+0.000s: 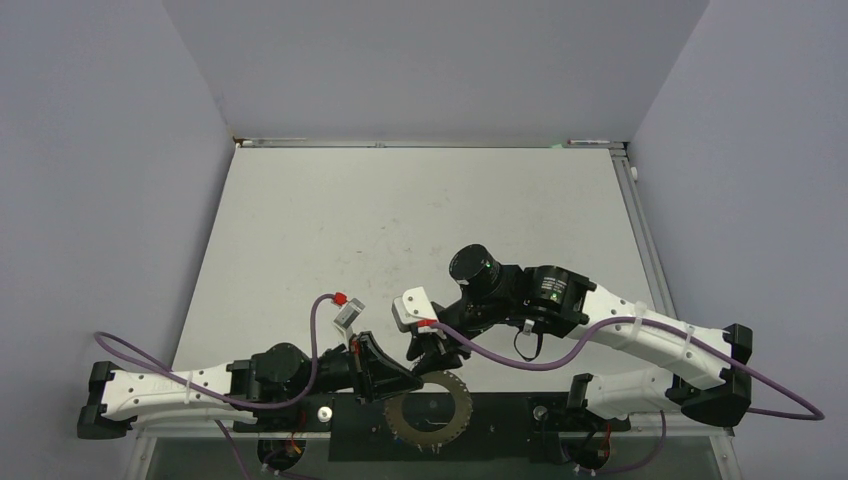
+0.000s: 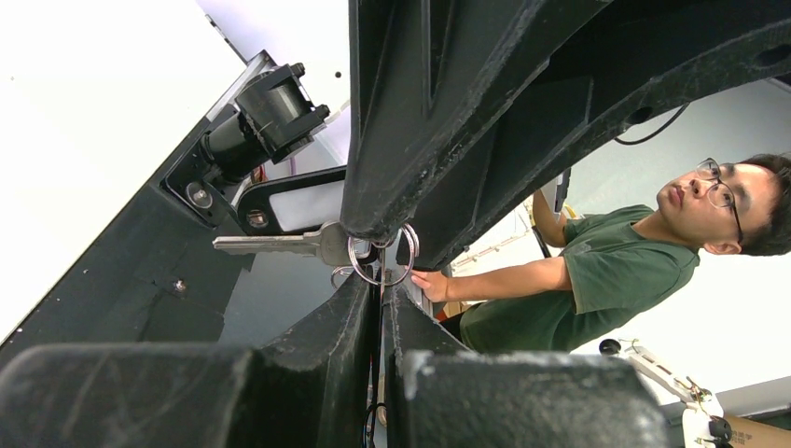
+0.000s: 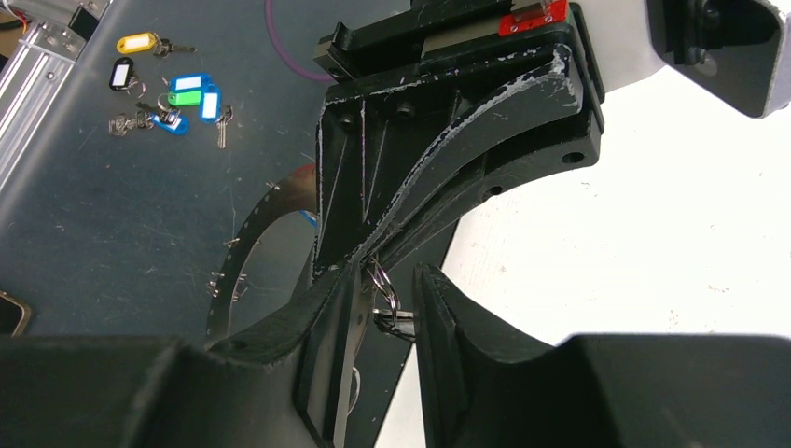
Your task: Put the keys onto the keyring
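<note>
Left end effector (image 2: 381, 291) pinches the keyring's rim, right end effector gapes around the light key's (image 2: 280, 245) slippery split ring (image 2: 382, 261); flat head probably grips better

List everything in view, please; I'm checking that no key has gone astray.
table: one, white, under both arms.
keyring: one, grey, at the table's near edge.
silver key: one, bare metal, sticking out sideways at the fingertips.
wire loop: one, silver, through the silver key's head.
yellow-tagged key: one, on the dark surface beyond the keyring.
black-tagged key: one, just below the yellow one.
blue and green tagged keys: a cluster, count unclear, beside those two.
person: one, green shirt, glasses, in the background.
left gripper: one, black, shut on the keyring's rim.
right gripper: one, black, open around the wire loop.
</note>
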`<state>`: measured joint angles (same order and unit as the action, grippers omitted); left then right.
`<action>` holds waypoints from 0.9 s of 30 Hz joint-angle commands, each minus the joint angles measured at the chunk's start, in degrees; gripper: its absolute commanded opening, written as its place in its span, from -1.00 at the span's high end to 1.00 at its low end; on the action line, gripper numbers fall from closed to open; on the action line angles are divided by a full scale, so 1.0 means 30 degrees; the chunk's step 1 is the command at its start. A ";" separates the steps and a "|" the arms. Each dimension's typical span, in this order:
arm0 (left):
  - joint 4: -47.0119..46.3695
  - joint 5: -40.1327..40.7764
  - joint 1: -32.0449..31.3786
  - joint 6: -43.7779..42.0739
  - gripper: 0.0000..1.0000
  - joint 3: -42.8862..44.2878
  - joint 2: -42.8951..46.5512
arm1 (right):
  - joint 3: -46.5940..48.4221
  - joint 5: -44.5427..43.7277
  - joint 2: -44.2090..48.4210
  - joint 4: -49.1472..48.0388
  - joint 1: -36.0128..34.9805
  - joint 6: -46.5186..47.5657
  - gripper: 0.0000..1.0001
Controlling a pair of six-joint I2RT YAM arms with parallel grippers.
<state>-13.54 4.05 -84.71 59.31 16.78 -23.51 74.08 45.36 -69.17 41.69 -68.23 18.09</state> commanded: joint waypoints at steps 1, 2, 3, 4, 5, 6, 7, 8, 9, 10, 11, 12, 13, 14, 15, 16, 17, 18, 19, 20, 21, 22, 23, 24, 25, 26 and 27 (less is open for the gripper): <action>-0.1514 -0.0329 -0.0098 0.0006 1.00 0.1177 0.0123 | -0.0014 0.0152 -0.0006 -0.0541 0.0140 0.0387 0.46; -0.1521 -0.0345 -0.0095 0.0031 1.00 0.1154 0.0144 | 0.0000 0.0103 -0.0024 -0.0527 0.0156 0.0373 0.48; -0.1518 -0.0310 -0.0113 0.0035 1.00 0.1147 0.0158 | -0.0016 0.0064 -0.0030 -0.0485 0.0154 0.0385 0.50; -0.1507 -0.0302 -0.0112 0.0035 1.00 0.1147 0.0160 | -0.0029 0.0034 -0.0023 -0.0473 0.0154 0.0387 0.55; -0.1520 -0.0316 -0.0097 0.0035 1.00 0.1147 0.0167 | -0.0042 0.0026 0.0007 -0.0475 0.0154 0.0387 0.61; -0.1518 -0.0339 -0.0117 0.0020 1.00 0.1169 0.0138 | -0.0054 0.0025 0.0000 -0.0488 0.0189 0.0429 0.69; -0.1507 -0.0346 -0.0108 0.0008 1.00 0.1175 0.0132 | -0.0056 0.0025 -0.0016 -0.0484 0.0184 0.0418 0.81; -0.1505 -0.0373 -0.0104 0.0006 1.00 0.1201 0.0090 | -0.0063 0.0062 -0.0047 -0.0487 0.0184 0.0417 0.88; -0.1498 -0.0383 -0.0114 -0.0020 1.00 0.1227 0.0074 | -0.0090 0.0140 -0.0051 -0.0484 0.0184 0.0442 0.90; -0.1519 -0.0385 -0.0101 -0.0038 1.00 0.1248 0.0047 | -0.0068 0.0208 -0.0073 -0.0513 0.0184 0.0445 0.90; -0.1499 -0.0399 -0.0106 -0.0051 1.00 0.1276 0.0029 | -0.0061 0.0227 -0.0102 -0.0553 0.0198 0.0446 0.90; -0.1468 -0.0427 -0.0107 -0.0078 1.00 0.1295 0.0015 | -0.0057 0.0230 -0.0109 -0.0664 0.0218 0.0438 0.90; -0.1423 -0.0427 -0.0081 -0.0122 1.00 0.1319 0.0025 | -0.0056 0.0216 -0.0084 -0.0795 0.0250 0.0342 0.90; -0.1345 -0.0452 -0.0108 -0.0190 1.00 0.1344 0.0040 | -0.0036 0.0112 -0.0045 -0.0991 0.0287 0.0206 0.90; -0.1218 -0.0437 -0.0118 -0.0260 1.00 0.1391 0.0083 | -0.0006 0.0051 0.0060 -0.1151 0.0339 0.0057 0.90; -0.1048 -0.0421 -0.0116 -0.0331 1.00 0.1430 0.0187 | -0.0020 -0.0049 0.0149 -0.1314 0.0346 -0.0086 0.90; -0.0873 -0.0389 -0.0097 -0.0384 1.00 0.1438 0.0328 | -0.0022 -0.0244 0.0204 -0.1463 0.0365 -0.0280 0.90; -0.0578 -0.0290 -0.0091 -0.0442 1.00 0.1425 0.0496 | -0.0004 -0.0364 0.0244 -0.1529 0.0364 -0.0421 0.90; -0.0280 -0.0120 -0.0094 -0.0545 1.00 0.1438 0.0700 | 0.0027 -0.0445 0.0275 -0.1577 0.0364 -0.0567 0.90; 0.0029 0.0055 -0.0095 -0.0638 0.95 0.1439 0.0905 | 0.0017 -0.0572 0.0290 -0.1660 0.0375 -0.0743 0.90; 0.0342 0.0274 -0.0095 -0.0749 0.89 0.1439 0.1114 | 0.0004 -0.0676 0.0346 -0.1748 0.0376 -0.0867 0.90; 0.0674 0.0423 -0.0095 -0.0843 0.82 0.1461 0.1341 | -0.0037 -0.0766 0.0427 -0.1821 0.0372 -0.0975 0.90; 0.1005 0.0562 -0.0095 -0.1010 0.74 0.1509 0.1531 | -0.0109 -0.0931 0.0499 -0.1962 0.0367 -0.1123 0.90; 0.1365 0.0678 -0.0095 -0.1147 0.64 0.1547 0.1716 | -0.0180 -0.1054 0.0611 -0.2100 0.0371 -0.1270 0.90; 0.1626 0.0730 -0.0095 -0.1281 0.56 0.1581 0.1867 | -0.0200 -0.1150 0.0669 -0.2172 0.0386 -0.1347 0.90; 0.1882 0.0784 -0.0080 -0.1411 0.48 0.1626 0.1999 | -0.0242 -0.1231 0.0712 -0.2247 0.0374 -0.1459 0.90; 0.2163 0.0823 -0.0093 -0.1537 0.39 0.1679 0.2148 | -0.0262 -0.1282 0.0754 -0.2361 0.0372 -0.1532 0.90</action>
<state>-8.86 5.93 -84.71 56.86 18.06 -18.85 73.69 43.79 -68.88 39.05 -67.79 15.05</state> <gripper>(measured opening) 0.239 0.072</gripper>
